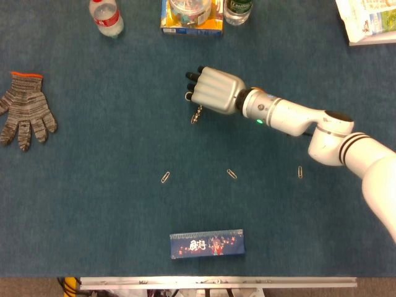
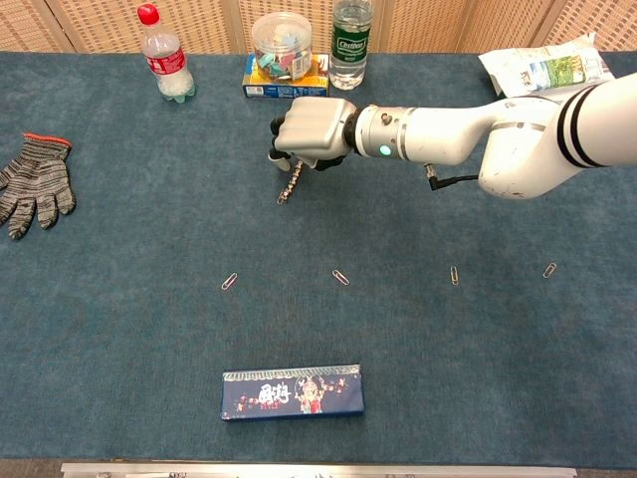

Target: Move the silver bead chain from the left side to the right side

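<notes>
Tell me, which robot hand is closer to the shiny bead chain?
Right. The right hand holds the silver bead chain, which lies on the table. The left hand is out of both views.

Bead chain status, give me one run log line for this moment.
right hand: holds chain | chain: on the table, tilted | left hand: unseen | place: pending

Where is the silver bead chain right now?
In both views the silver bead chain lies on the table at the right hand near the table's middle, in front of the jar on its box.
</notes>
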`<state>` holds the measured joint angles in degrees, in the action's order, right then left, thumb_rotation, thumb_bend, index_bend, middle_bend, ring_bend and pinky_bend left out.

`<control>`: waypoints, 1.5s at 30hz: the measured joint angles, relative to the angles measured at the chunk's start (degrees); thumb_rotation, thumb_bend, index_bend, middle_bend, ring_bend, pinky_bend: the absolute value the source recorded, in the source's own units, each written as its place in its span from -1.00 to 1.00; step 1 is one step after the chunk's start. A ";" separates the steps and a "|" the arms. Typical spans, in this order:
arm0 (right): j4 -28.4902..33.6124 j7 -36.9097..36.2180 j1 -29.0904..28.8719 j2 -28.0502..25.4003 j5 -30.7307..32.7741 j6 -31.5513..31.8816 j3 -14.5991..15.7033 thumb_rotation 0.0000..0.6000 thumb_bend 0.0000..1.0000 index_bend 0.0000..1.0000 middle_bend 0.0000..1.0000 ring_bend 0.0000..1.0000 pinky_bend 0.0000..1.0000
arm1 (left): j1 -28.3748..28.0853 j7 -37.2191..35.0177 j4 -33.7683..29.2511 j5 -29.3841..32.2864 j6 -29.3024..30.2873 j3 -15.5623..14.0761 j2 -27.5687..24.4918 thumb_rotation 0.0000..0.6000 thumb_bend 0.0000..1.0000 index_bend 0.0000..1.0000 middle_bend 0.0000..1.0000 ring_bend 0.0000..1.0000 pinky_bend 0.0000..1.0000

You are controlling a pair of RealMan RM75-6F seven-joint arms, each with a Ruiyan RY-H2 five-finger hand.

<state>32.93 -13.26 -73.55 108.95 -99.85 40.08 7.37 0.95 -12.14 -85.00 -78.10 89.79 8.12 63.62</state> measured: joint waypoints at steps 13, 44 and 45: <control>2.05 -0.90 0.50 -1.72 -0.58 -0.21 1.31 1.00 1.00 -0.25 -0.29 -0.69 -0.35 | 0.16 -0.17 0.12 -0.14 0.06 -0.05 -0.09 1.00 -0.56 -0.10 -0.73 -0.99 -1.00; 11.30 6.02 2.32 -6.22 2.98 -2.42 -1.83 1.00 1.00 -0.23 -0.28 -0.68 -0.35 | 0.64 -0.51 -0.73 -1.00 1.08 -0.21 -0.55 1.00 -0.56 -0.10 -0.72 -0.99 -1.00; 11.31 5.99 2.37 -6.28 2.95 -2.48 -1.75 1.00 1.00 -0.23 -0.28 -0.67 -0.35 | 0.65 -0.57 -0.70 -1.00 1.07 -0.21 -0.55 1.00 -0.56 -0.10 -0.72 -0.99 -1.00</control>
<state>44.24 -7.27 -71.18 102.67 -96.90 37.60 5.62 1.59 -12.70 -85.71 -79.09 90.86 7.91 63.06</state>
